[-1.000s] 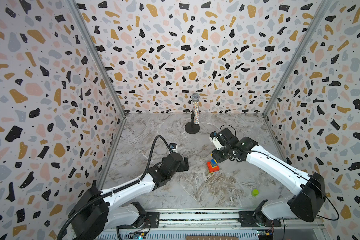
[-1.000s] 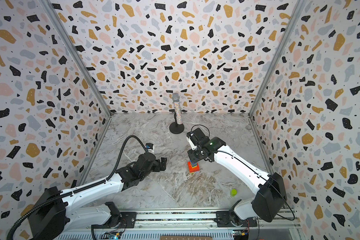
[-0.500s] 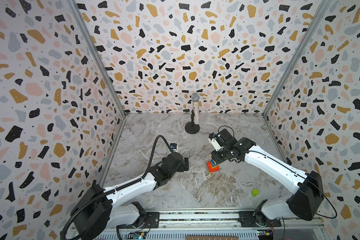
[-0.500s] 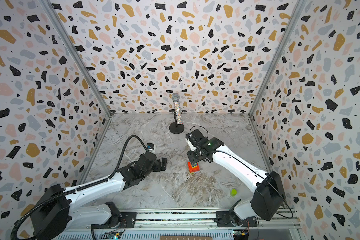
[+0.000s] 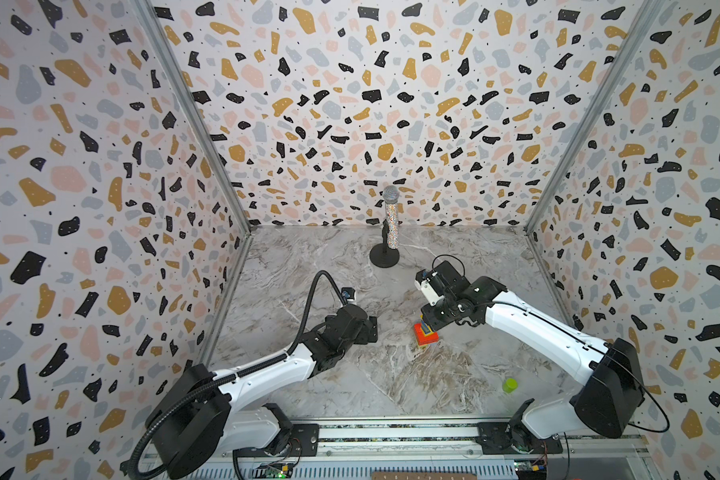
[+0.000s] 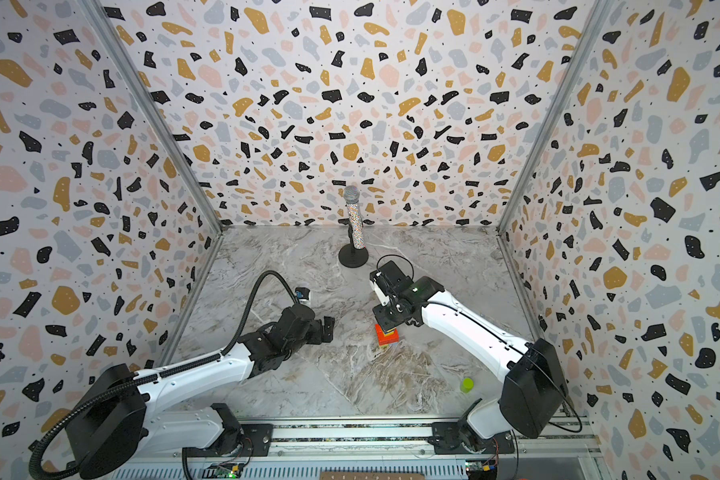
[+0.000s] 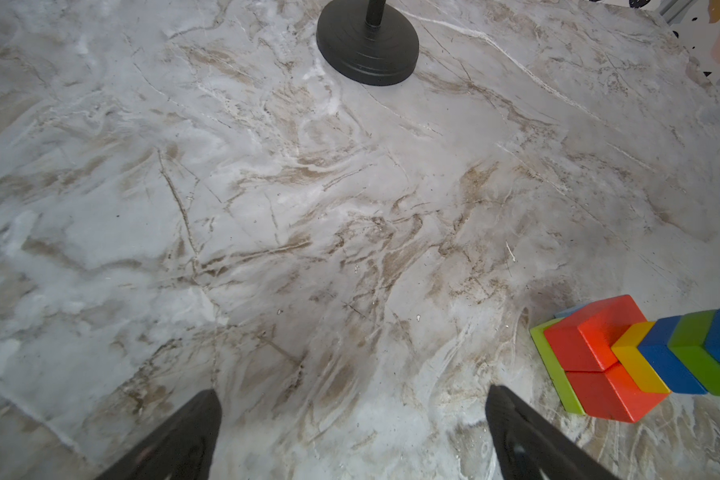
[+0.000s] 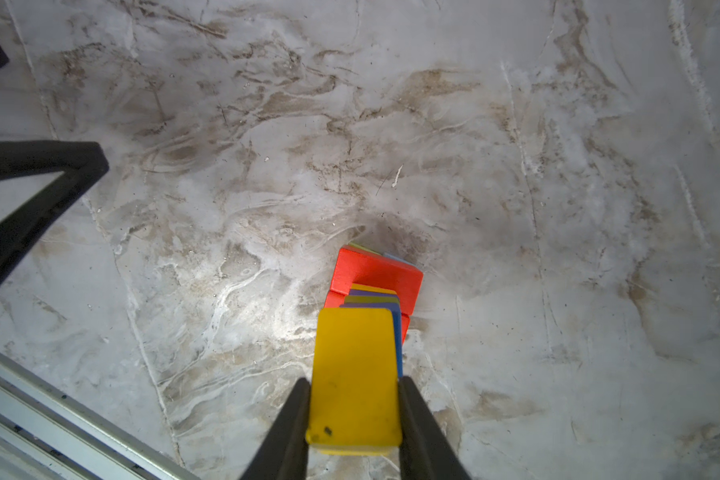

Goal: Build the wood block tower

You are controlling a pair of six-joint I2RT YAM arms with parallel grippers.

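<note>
— Tower (image 7: 599, 345)?
— Red base over lime and pale blue, then yellow, blue, green, blue, with the yellow block (image 8: 354, 374) topmost.
— Table (image 5: 350, 399)?
— Grey marble, brown veins; walls (image 5: 350, 104) white with black, ochre, pink, grey flecks.

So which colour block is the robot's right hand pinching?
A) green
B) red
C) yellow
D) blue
C: in the right wrist view, the right gripper has both jaws pressed against the sides of the yellow block.

One block tower (image 5: 425, 338), two red bricks (image 7: 578, 345) in it; one microphone (image 5: 391, 216); one lime-green cylinder (image 5: 509, 385).
</note>
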